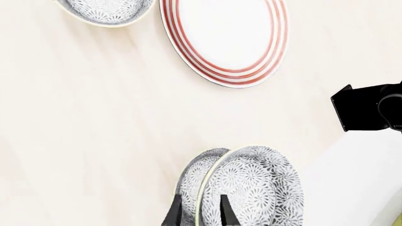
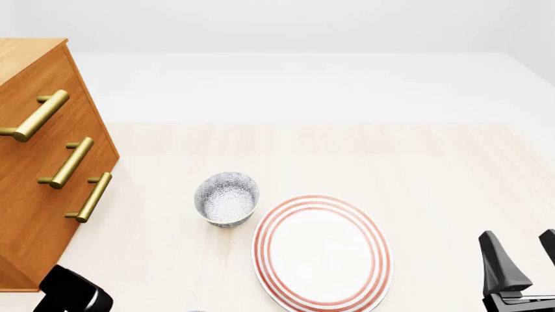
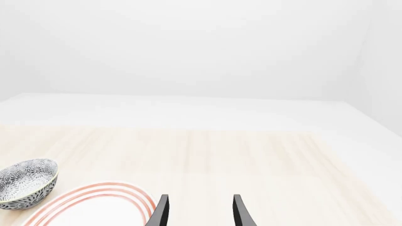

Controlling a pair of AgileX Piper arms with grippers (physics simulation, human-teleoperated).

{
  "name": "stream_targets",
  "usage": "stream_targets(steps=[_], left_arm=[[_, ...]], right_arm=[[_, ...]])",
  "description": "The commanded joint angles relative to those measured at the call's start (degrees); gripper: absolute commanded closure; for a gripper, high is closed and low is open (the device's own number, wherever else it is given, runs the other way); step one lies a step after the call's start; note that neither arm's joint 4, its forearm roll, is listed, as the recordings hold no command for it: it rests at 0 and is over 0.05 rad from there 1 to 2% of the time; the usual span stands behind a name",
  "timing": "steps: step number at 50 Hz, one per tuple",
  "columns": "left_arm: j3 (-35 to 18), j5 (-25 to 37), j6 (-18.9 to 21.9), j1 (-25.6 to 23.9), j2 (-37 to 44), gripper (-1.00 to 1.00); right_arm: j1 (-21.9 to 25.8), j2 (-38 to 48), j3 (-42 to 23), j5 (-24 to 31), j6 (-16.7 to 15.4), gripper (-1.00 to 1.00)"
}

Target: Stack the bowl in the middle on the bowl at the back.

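Observation:
In the left wrist view my left gripper (image 1: 199, 214) is shut on the rim of the bowl in the middle (image 1: 251, 188), one finger inside it and one outside. This bowl is grey-and-white speckled and sits tilted in the grip. It lies below the front view's edge. The bowl at the back (image 2: 227, 198) has the same pattern and stands upright on the table, left of the plate; it also shows in both wrist views (image 1: 107, 9) (image 3: 25, 183). My right gripper (image 2: 524, 260) (image 3: 199, 212) is open with nothing in it, at the near right.
A large white plate with red rings (image 2: 321, 253) (image 1: 226, 37) (image 3: 94, 207) lies near the table's front middle. A wooden drawer unit with brass handles (image 2: 43, 162) stands at the left. Part of the left arm (image 2: 74, 296) shows at the near left, and the right arm (image 1: 367, 106) crosses the left wrist view.

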Motion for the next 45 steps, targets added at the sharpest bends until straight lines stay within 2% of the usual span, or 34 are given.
stream_targets(steps=[1,19,30,34,45], left_arm=[[1.9,0.3,-0.5,0.4,-1.3,-1.0],[2.3,0.2,-0.3,0.6,-1.3,-1.0],[-8.3,8.1,6.5,8.1,-4.8,-1.0],[-10.4,10.3,6.9,10.2,-7.2,-1.0],[-12.4,15.8,7.6,14.8,-14.2,-1.0]], right_arm=[[0.1,0.0,0.0,0.0,-0.1,-1.0],[0.1,0.0,-0.1,0.0,-0.1,-1.0],[0.4,0.2,-1.0,0.8,-1.3,-1.0],[0.3,0.0,-2.6,2.5,-0.5,-1.0],[1.9,-0.2,-16.2,15.0,0.3,-1.0]])
